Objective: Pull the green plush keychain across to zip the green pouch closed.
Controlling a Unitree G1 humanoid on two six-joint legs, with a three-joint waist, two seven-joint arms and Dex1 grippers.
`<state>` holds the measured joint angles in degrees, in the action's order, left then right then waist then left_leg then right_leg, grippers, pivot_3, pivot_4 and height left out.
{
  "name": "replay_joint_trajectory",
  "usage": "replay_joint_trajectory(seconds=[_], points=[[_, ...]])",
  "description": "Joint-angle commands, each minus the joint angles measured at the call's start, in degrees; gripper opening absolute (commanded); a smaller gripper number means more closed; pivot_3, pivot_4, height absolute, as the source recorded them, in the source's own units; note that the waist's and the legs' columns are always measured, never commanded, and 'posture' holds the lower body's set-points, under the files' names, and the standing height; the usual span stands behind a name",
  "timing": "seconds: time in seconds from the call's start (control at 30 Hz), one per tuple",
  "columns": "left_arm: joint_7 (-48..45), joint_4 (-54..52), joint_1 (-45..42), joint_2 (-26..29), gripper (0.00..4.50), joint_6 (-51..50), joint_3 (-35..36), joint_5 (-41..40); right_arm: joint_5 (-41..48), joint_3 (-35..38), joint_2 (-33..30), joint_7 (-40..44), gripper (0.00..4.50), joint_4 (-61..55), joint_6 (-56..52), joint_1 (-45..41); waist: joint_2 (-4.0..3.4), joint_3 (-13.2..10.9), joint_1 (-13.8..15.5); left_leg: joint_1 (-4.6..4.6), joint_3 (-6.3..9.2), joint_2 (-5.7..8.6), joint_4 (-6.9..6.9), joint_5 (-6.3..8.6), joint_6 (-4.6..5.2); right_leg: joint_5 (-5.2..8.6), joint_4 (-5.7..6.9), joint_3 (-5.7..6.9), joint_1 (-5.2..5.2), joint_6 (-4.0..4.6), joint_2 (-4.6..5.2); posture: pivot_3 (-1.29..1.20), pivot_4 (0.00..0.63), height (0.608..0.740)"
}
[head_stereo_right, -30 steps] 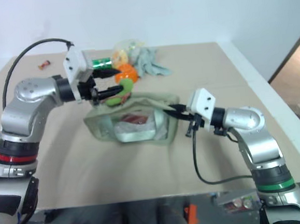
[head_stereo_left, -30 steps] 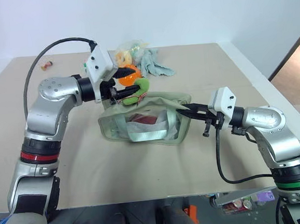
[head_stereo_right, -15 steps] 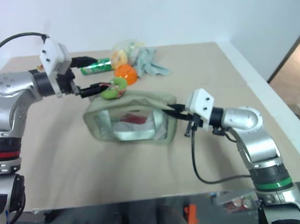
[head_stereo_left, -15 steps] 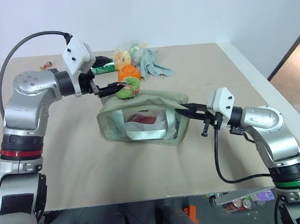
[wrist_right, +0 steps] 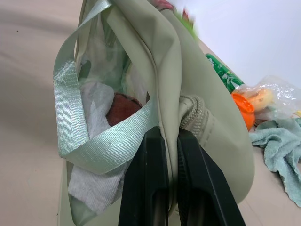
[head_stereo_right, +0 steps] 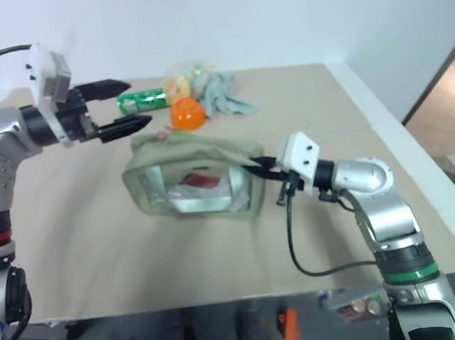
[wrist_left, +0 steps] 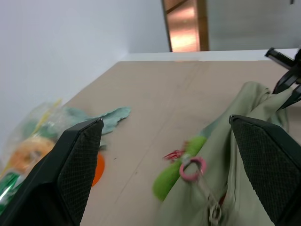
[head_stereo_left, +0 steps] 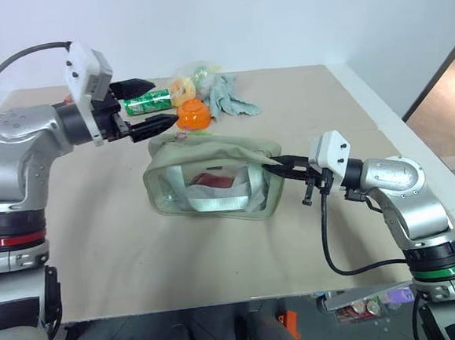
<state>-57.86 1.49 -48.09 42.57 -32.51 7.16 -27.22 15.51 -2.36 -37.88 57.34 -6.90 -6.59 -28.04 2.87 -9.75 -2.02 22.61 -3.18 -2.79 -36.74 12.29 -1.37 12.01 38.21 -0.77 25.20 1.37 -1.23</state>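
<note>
My right tool (head_stereo_left: 284,164) is pinching the end seam of the green pouch (head_stereo_left: 212,179), I judge to anchor it against the zip's pull. The pouch sits mid-worktop (head_stereo_left: 218,249), its clear window showing a red item inside. My left tool (head_stereo_left: 147,105) hangs spread wide above the pouch's far corner, gripping nothing. The green plush keychain (wrist_left: 176,172) hangs free down the pouch's far side, on a pink ring at the zip slider. An orange bowl (head_stereo_left: 194,114) and green can (head_stereo_left: 147,104) stand beyond the pouch. The zip looks drawn across to me.
</note>
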Motion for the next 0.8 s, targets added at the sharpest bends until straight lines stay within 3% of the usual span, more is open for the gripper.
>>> replay_joint_trajectory(seconds=[0.03,0.13,0.3,0.47,0.8], points=[[0.99,-4.18,4.74,2.94,4.44,0.18,4.46,-0.94,0.12,-0.5,0.24,0.37,0.0,-0.24,-0.32,-1.29,0.0,0.0,-0.17,-0.01,-0.01,-0.01,0.01,0.0,0.0,0.0,0.0,-0.01,0.0,0.01,0.06,0.0,0.15,0.74],[1.48,-9.1,12.6,4.59,4.44,0.28,7.25,-1.52,0.08,-0.57,0.36,0.51,0.0,-0.08,-0.46,-1.53,0.0,0.0,-0.42,-0.07,-0.09,-0.06,0.09,0.0,0.0,0.02,0.0,-0.06,0.01,0.04,0.12,0.0,0.15,0.74],[6.21,-22.02,28.78,2.0,4.44,-1.73,12.99,-5.99,0.02,-0.96,0.51,0.8,0.0,0.07,-0.99,-2.01,0.02,0.01,-0.5,-0.07,-0.2,-0.17,0.14,0.01,-0.01,0.06,-0.01,-0.11,0.02,0.1,0.22,0.0,0.15,0.74],[9.84,-24.66,31.81,-0.68,4.44,-1.96,11.99,-8.01,0.02,-1.36,0.64,1.13,0.0,0.18,-1.34,-2.7,0.03,0.01,-0.37,-0.17,-0.23,-0.05,0.08,-0.03,0.02,-0.05,0.0,-0.13,-0.05,0.03,0.27,0.0,0.15,0.74],[10.25,-20.08,30.55,-3.32,4.44,0.94,7.62,-6.37,0.02,-1.14,0.38,1.12,0.0,-0.08,-1.9,-3.13,0.04,0.01,-0.53,-0.27,-0.4,-0.07,0.17,-0.03,0.02,-0.04,0.0,-0.22,-0.05,0.12,0.09,0.0,0.15,0.74]])
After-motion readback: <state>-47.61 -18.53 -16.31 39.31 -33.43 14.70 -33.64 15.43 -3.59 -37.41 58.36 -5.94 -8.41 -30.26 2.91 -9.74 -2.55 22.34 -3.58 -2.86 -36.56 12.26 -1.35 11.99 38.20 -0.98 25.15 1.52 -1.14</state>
